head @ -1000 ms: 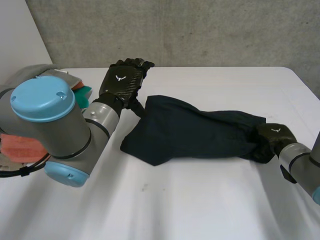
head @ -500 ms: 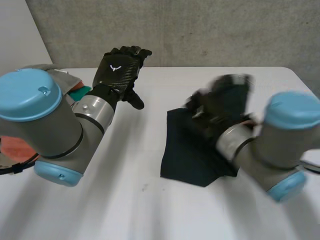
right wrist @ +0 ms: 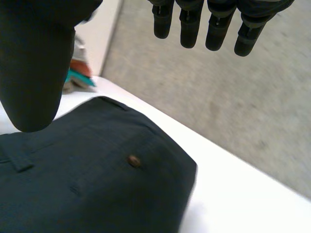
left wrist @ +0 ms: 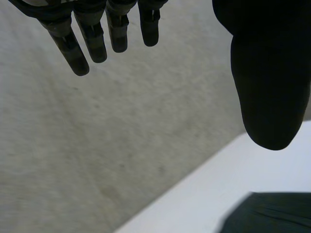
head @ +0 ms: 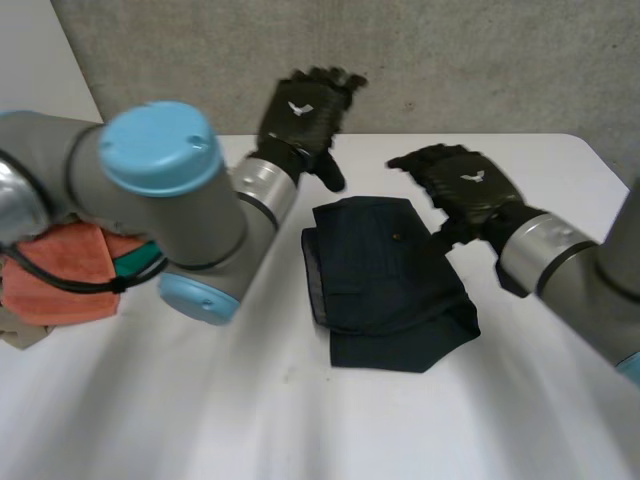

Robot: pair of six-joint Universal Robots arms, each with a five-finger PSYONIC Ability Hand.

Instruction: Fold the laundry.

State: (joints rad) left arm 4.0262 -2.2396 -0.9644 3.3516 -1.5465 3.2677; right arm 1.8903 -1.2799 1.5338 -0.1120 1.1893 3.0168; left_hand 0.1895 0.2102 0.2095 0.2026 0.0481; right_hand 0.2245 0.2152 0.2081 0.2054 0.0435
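The dark navy woven garment (head: 385,285) is folded into a compact block, with a small button and a belt loop showing on its upper face. It lies flat at the middle of the white counter (head: 300,430). Its long axis runs far to near, leaning a little rightward toward the near end. The far end is a clean straight edge. The near end is looser and uneven, with a lower layer jutting out to the right.

The right hand (head: 468,190) hovers just right of the garment's far right corner, above the cloth rather than on it. In the right wrist view its fingers (right wrist: 214,29) hang straight, spread well apart from the thumb and gripping nothing. The garment (right wrist: 97,170) lies below the palm, toward the thumb side.

The left hand (head: 300,115) is raised off the counter beyond the garment's far left corner, in front of the grey concrete wall (head: 480,60). Its fingers (left wrist: 97,43) are likewise straight and empty, and a corner of the garment (left wrist: 272,216) lies below its thumb.

The right hand looks the nearer of the two. Any further fold would likely go across the long axis, and both hands would first have to come down onto the cloth. A heap of orange and teal cloths (head: 60,285) sits at the counter's left edge, well apart.
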